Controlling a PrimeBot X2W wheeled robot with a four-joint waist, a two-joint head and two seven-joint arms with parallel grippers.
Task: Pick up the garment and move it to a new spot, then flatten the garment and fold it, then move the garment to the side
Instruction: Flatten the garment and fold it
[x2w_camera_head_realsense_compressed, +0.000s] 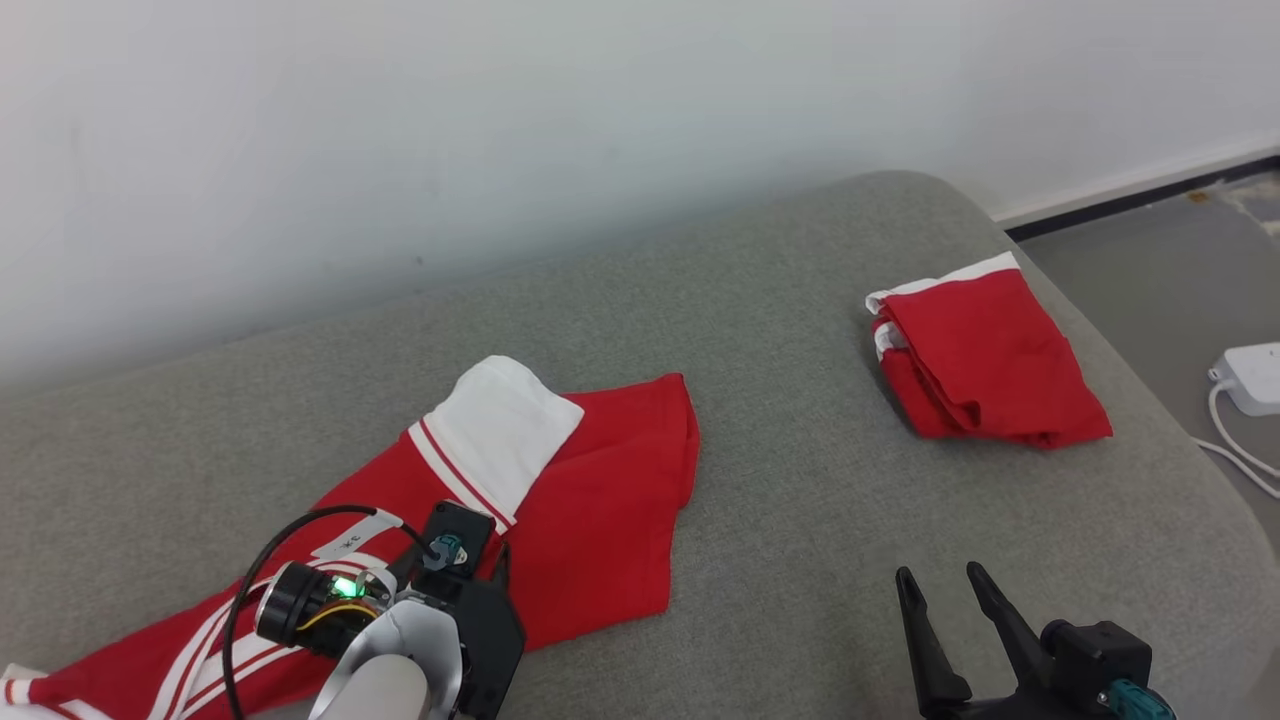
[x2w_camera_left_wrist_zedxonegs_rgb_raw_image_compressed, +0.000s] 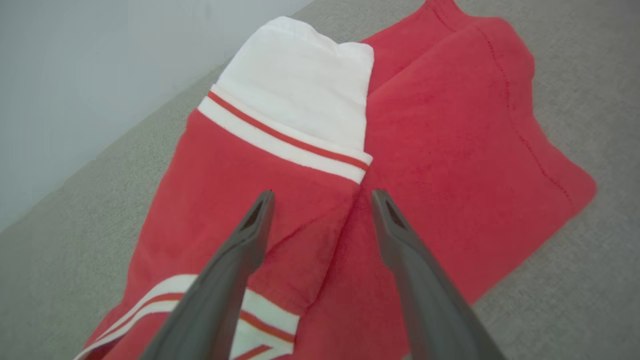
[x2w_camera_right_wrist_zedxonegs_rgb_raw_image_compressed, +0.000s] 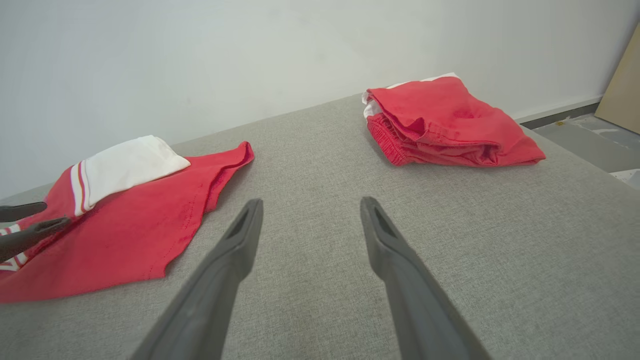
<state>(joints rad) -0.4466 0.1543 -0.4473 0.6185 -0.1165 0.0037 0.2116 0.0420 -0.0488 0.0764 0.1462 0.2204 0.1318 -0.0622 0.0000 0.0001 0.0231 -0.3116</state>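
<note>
Red garment (x2w_camera_left_wrist_zedxonegs_rgb_raw_image_compressed: 425, 175) lies beneath the left pincer (x2w_camera_left_wrist_zedxonegs_rgb_raw_image_compressed: 322, 195), spread wide and empty; the right pincer (x2w_camera_right_wrist_zedxonegs_rgb_raw_image_compressed: 311, 200) likewise.

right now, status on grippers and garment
Left gripper open over the red-and-white cloth garment. Right gripper open above grey fabric cushion. Folded red garment sits apart, not obstructing.

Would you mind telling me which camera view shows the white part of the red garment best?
The left wrist view: the white part is close and large, its striped band sharp. The head view shows it whole but smaller, from above; the right wrist view shows it far left, at a shallow angle.
</note>
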